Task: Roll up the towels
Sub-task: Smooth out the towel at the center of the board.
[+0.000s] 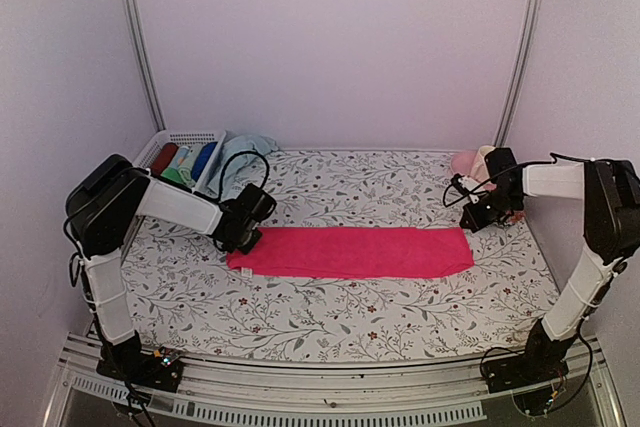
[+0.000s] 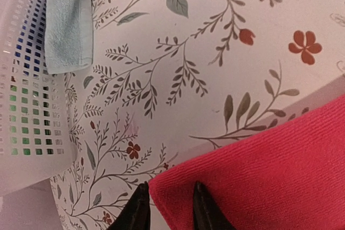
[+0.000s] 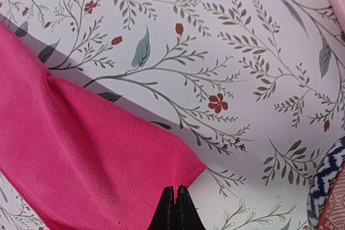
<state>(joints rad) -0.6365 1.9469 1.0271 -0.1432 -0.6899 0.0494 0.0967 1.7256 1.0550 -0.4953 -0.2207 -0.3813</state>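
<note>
Mid bench: flat towel lies L–R, left gripper at its L end, right gripper on its R corner. Basket sits back-L w/ 2nd towel just R of it.

Pale lilac walls enclose a table covered in floral cloth.

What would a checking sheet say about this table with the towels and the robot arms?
Surface: flowery cloth, flat.
Job's things: pink towel flat, unrolled; pale blue towel crumpled beside the white basket.
Clutter: basket holds coloured rolls; pinkish things far right, unclear.
Grippers: left gripper open, astride the pink towel's left corner; right gripper shut on its far right corner.
Cables: black loops at both wrists.
Surroundings: plain pale walls, two metal rails.
</note>
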